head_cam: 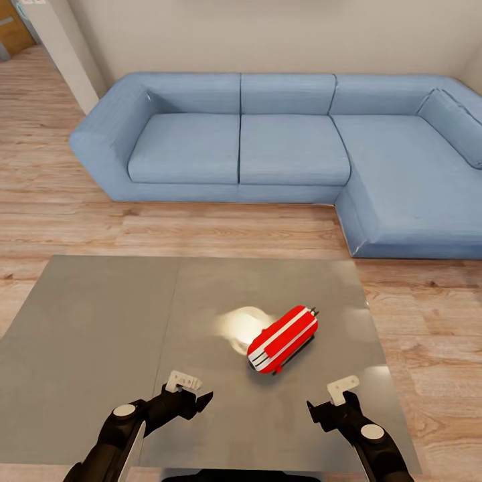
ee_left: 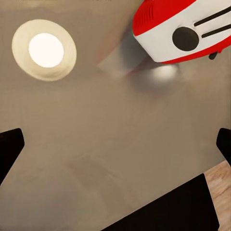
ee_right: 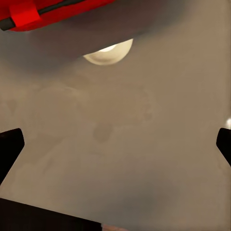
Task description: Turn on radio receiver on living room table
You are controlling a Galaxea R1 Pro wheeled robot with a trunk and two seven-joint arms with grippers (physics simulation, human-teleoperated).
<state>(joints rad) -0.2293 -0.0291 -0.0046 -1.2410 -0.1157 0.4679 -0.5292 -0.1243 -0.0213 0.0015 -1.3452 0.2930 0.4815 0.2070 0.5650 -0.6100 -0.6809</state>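
Red radio receiver (head_cam: 282, 339) lies on glossy table (head_cam: 94, 348); likely light, rigid, slide-prone. Left gripper (head_cam: 189, 396), right gripper (head_cam: 329, 407) spread, empty. Press dial, brace casing.

Both arms low and forward, left tool (head_cam: 189, 395) and right tool (head_cam: 329, 402) seemingly spread (fingertips wide apart)

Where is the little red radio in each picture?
Head view: the small red radio with white stripes lies right of centre on the glossy grey table.
Left wrist view: upper right corner.
Right wrist view: upper left corner.
Shared landmark: the round white lamp reflection beside it.
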